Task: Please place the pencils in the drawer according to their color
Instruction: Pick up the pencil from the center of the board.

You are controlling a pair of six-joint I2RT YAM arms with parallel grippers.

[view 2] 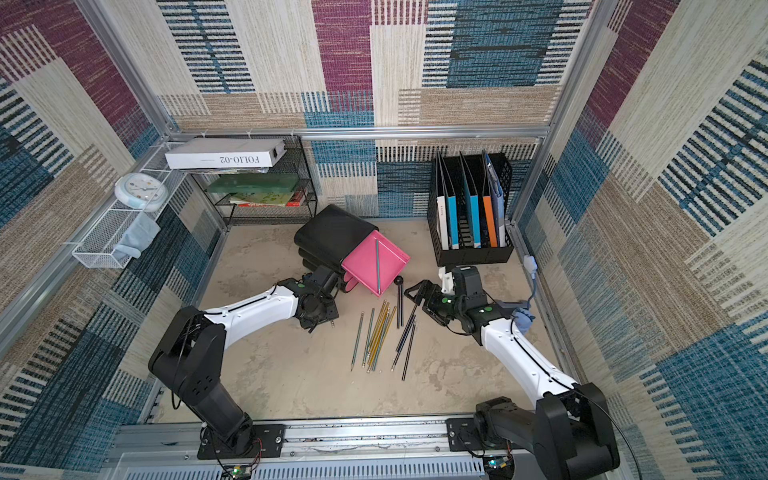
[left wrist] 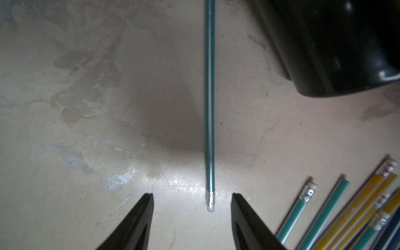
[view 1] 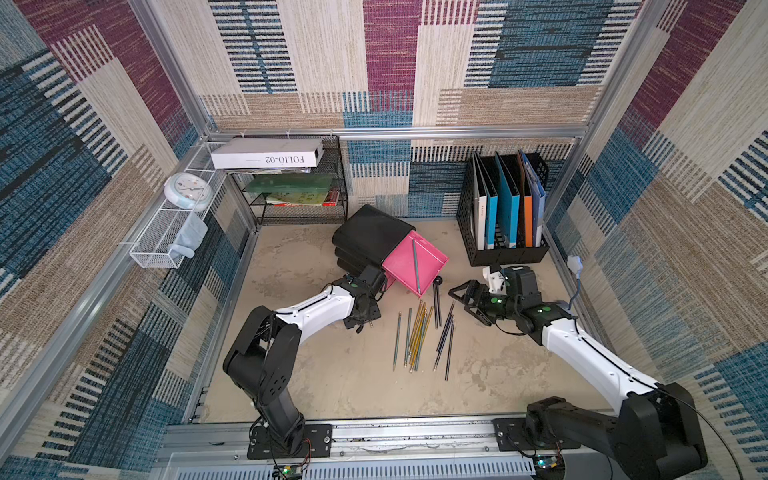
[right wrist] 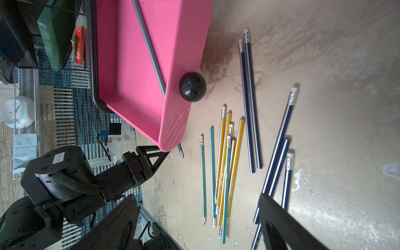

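Tabletop (view 1: 332, 382), pencils (view 1: 417, 336) lengthwise approx. front-to-back, L gripper (left wrist: 192, 194) & R gripper (right wrist: 198, 196) agape, empty.

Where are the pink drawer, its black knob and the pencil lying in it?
drawer (view 1: 398, 262): in a top view, on its bare pink floor.
knob (right wrist: 192, 86): right wrist view, middle of the black ball.
pencil (view 1: 415, 266): in a top view, middle of its shaft.

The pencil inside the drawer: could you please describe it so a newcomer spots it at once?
Find the black drawer unit mid-table, its pink drawer pulled open. One greyish pencil lies slanted across the drawer's floor. It is the only one inside a drawer; the other pencils lie loose on the table in front.
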